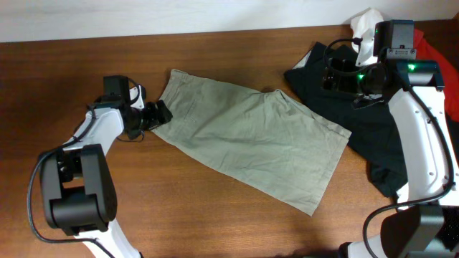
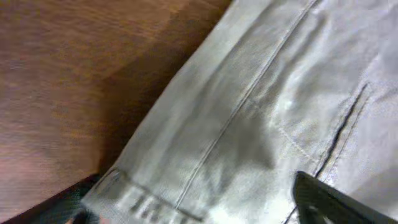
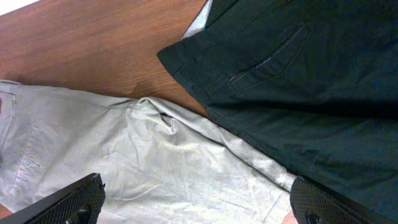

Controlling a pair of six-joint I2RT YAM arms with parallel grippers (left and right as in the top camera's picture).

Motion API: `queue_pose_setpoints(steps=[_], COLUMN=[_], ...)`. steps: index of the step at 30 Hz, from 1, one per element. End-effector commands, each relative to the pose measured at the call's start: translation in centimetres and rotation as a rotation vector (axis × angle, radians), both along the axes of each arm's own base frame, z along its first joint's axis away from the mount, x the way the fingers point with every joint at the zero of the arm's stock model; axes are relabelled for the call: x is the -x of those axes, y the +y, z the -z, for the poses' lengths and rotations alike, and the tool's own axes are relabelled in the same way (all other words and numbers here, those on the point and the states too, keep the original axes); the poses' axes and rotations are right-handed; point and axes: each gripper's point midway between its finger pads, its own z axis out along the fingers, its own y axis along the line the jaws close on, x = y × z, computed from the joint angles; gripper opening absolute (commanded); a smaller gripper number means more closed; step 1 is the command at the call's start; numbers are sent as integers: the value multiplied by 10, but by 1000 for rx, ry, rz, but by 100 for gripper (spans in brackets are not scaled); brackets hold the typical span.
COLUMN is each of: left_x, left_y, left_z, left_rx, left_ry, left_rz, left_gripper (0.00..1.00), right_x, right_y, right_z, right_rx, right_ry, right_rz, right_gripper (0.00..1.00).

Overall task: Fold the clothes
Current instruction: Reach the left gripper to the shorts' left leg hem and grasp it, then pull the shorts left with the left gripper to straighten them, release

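While the khaki shorts (image 1: 251, 136) lie folded slantwise on the table (image 1: 215, 222) in the overhead view, the left gripper (image 1: 154, 115) sits at their waistband end and the right gripper (image 1: 338, 73) hangs over a dark garment (image 1: 373, 143) beside them. At the left wrist, the fingers (image 2: 329, 202) stand wide apart astride the waistband corner, pinching nothing. At the right wrist, the fingers (image 3: 68, 199) are equally wide and empty, above where the shorts overlap the dark cloth. The first fold looks done; next, the left jaws must close on the waistband
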Motion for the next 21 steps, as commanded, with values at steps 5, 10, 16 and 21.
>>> queue_pose_setpoints(steps=[5,10,16,21], left_x=[19,20,67,83], left_y=[0,94,194,162], left_z=[42,39,37,10], left_rx=[9,12,77,86], left_ry=[121,118,239,313], left_rz=[-19,-245,-626,-573], left_gripper=[13,1,1,1], right_x=[0,0,0,0], right_y=[1,1,1,1], right_z=[-5,-5,-5,-5], right_rx=[8,8,8,8], right_ry=[-12,-12,-12,-12], right_rz=[-1,-1,-1,-1], right_gripper=[99,99,99,99])
